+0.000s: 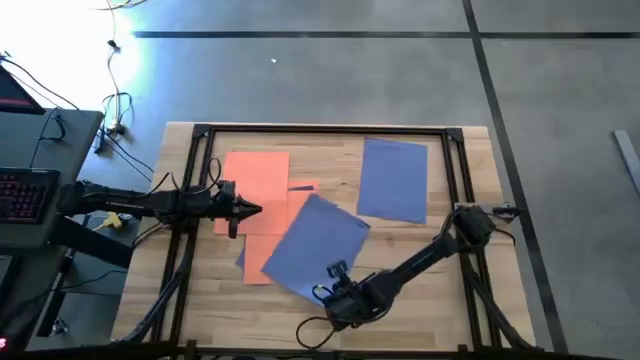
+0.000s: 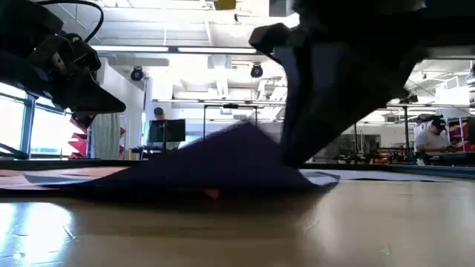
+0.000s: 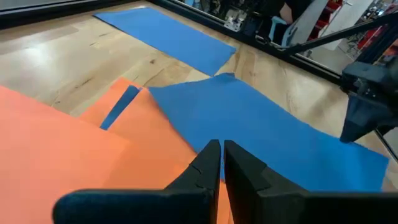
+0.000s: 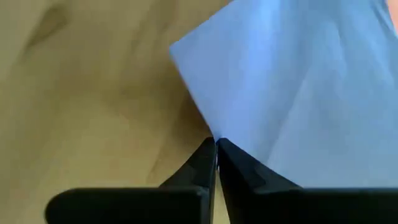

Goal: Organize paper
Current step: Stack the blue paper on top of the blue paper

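Observation:
A blue sheet of paper (image 1: 315, 245) lies askew at the table's middle, overlapping orange sheets (image 1: 258, 180). My right gripper (image 1: 325, 293) is shut on its near edge. A second blue sheet (image 1: 392, 180) lies flat at the far right. The corner of another blue sheet (image 1: 242, 260) peeks out under the orange ones. My left gripper (image 1: 258, 210) is shut with nothing in it. It hovers over the orange sheets, left of the askew blue sheet, and shows clear of the table in the low view (image 2: 111, 104). My right gripper pinches the blue sheet's near edge (image 4: 210, 135) between its two fingertips, close to the sheet's near corner. The fingers come in low, slanting from the table's near right. That part of the sheet is raised into a peak (image 2: 245, 133), and the rest lies on the table and the orange sheets.
A black metal frame (image 1: 320, 130) runs around the wooden table top. Bare wood (image 1: 440, 300) shows along the near edge and at the near right. A desk with a keyboard (image 1: 25, 190) stands left of the table. People and equipment show in the room behind.

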Motion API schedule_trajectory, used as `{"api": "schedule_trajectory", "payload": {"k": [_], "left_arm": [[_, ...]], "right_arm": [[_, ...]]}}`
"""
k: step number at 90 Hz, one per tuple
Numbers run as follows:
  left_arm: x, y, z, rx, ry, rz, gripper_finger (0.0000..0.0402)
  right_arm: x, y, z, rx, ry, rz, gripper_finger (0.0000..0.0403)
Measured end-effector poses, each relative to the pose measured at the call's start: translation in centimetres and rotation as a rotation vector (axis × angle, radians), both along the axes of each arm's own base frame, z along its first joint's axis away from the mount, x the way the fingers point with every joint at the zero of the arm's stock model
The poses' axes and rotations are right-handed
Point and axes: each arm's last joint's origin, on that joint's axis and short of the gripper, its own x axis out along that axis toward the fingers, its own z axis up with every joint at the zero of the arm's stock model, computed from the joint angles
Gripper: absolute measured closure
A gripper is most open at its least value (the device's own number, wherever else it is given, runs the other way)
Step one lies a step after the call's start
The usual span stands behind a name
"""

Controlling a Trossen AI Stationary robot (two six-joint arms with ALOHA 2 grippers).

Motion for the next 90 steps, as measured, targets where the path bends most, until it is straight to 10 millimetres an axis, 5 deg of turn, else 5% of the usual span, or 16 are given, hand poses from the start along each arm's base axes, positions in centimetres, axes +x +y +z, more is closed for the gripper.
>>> {"api": "schedule_trajectory", "payload": {"k": [22, 56, 90], "left_arm": [[0.0, 0.0, 0.0, 0.0, 0.004, -0.001, 0.0402], [0.0, 0.0, 0.0, -0.001, 0.004, -0.001, 0.0402], [0.0, 0.0, 0.0, -0.019, 0.002, -0.003, 0.0402]], "right_arm": [[0.0, 1.3, -3.2, -0.135, -0.1, -0.077, 0.0313], [0.0, 2.4, -4.6, -0.313, -0.201, -0.021, 0.021], [2.9, -0.4, -5.7, -0.371, -0.255, -0.064, 0.0212]]}}
